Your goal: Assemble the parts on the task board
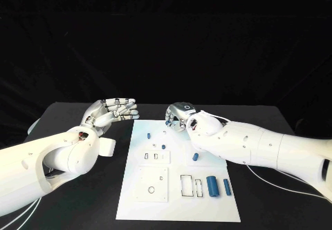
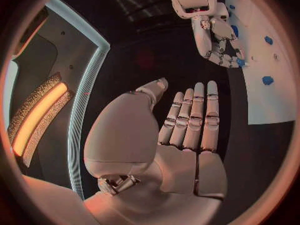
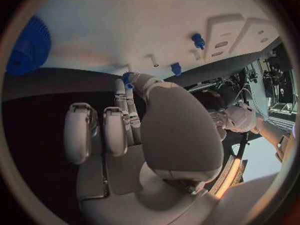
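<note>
- Black cloth covers the table [image 1: 76,115], dark drape behind, and the white task board [image 1: 176,201] lies lengthwise down the middle, near edge toward the robot.
- Nearest, toward the board's near right corner, two blue cylinders [image 1: 219,186] lie loose on their sides just beside two open rectangular slots [image 1: 192,186]: nothing seated there yet, by the look of it.
- Left of them, a raised square plate [image 1: 153,184] shows an open oval hole.
- Mid-board, a small blue peg [image 1: 195,156] lies on its side near the right edge; two little blue pieces [image 1: 158,144] stand near the centre.
- Far end: the right hand [image 1: 178,116] hovers over the board's far edge, fingers curled down, tips on a small blue part [image 3: 127,78] in the right wrist view; pinched or merely touched, I cannot tell.
- Left hand [image 1: 114,111] hangs off the board's far left corner, fingers loosely curled and close together, holding nothing.
- My read: early going, most of the assembly remains.
</note>
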Action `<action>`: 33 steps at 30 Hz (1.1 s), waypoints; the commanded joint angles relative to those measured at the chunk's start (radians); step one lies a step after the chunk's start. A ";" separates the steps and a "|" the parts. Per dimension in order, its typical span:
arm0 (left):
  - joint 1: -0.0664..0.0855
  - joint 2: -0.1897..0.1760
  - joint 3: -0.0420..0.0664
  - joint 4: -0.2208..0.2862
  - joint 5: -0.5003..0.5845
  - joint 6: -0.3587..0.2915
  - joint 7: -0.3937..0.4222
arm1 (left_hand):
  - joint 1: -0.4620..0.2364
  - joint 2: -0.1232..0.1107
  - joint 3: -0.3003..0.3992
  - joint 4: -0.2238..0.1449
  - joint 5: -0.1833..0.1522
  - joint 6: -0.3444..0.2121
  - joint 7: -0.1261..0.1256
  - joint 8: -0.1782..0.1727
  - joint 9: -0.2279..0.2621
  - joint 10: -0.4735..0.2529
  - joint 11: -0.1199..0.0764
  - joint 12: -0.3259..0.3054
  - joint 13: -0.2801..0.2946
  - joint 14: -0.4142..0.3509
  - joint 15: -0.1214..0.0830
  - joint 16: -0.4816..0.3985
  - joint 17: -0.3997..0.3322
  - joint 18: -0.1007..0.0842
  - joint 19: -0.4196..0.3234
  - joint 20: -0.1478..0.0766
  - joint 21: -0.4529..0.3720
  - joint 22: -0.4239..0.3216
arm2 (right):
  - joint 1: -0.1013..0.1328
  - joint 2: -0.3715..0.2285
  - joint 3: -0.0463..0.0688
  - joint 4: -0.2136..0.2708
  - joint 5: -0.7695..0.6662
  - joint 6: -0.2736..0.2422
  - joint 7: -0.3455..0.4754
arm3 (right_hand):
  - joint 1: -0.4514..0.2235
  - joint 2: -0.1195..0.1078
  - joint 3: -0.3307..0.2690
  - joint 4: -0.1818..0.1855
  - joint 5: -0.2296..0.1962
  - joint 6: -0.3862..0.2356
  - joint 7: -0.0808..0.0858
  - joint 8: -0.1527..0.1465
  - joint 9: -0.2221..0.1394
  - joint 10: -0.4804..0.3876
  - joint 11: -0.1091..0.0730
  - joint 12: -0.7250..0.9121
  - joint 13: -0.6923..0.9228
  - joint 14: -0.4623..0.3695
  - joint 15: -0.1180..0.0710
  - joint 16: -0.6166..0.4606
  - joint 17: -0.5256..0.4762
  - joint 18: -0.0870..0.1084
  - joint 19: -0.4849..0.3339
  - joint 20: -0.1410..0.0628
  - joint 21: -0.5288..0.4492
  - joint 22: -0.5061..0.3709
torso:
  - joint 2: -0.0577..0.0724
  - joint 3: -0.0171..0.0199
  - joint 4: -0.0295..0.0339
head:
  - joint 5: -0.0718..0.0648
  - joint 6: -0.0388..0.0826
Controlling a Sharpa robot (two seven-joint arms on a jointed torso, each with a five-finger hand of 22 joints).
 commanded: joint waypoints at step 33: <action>0.005 0.000 0.001 -0.006 0.001 0.019 -0.004 | 0.000 -0.005 0.009 0.002 -0.002 0.003 0.016 0.005 0.000 0.007 -0.001 -0.008 0.000 -0.011 -0.002 -0.009 0.003 0.004 0.006 0.001 0.007 0.002 | -0.013 -0.002 -0.005 0.011 0.000 0.028 -0.005 | -0.048 -0.032 0.009 0.009 -0.037 -0.049 0.023 -0.030 -0.001 -0.075 0.024 -0.001 -0.026 0.050 0.020 -0.004 -0.023 0.002 -0.026 0.017 -0.040 -0.044 | 0.001 -0.0019 -0.0011 | 0.002 0.003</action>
